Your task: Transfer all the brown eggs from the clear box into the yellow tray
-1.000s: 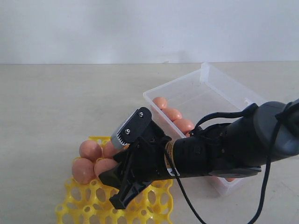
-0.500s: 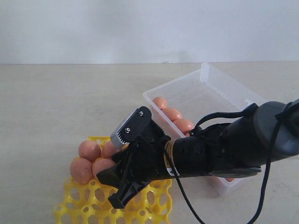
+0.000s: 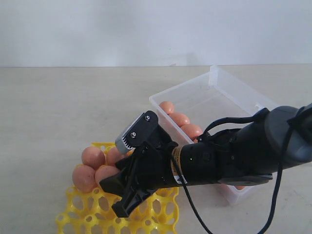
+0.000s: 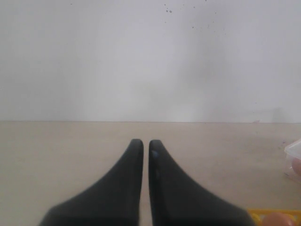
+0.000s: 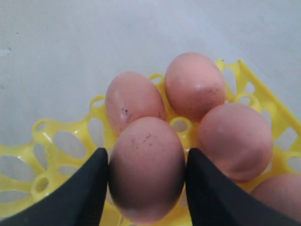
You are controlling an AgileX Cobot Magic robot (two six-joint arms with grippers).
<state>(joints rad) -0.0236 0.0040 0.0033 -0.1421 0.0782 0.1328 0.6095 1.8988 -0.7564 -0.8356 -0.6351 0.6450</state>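
My right gripper (image 5: 146, 162) is shut on a brown egg (image 5: 146, 169), holding it low over the yellow tray (image 5: 66, 150). Three more brown eggs (image 5: 194, 84) stand in cups just beyond it. In the exterior view the right gripper (image 3: 121, 173) reaches across to the yellow tray (image 3: 92, 217) at the lower left, where several eggs (image 3: 92, 157) cluster at its far end. The clear box (image 3: 219, 95) stands behind the arm with three eggs (image 3: 179, 118) showing along its left wall; the arm hides more of it. My left gripper (image 4: 146, 143) is shut and holds nothing, hovering over bare table.
The right arm's black body (image 3: 234, 156) lies across the near part of the box. The left wrist view catches a corner of the clear box (image 4: 294, 155) and a bit of the yellow tray (image 4: 261, 215). A pale wall rises behind the beige table (image 3: 73, 107).
The right gripper with its egg has crept slightly left over the tray. The tray and its eggs have shifted a little to the left.
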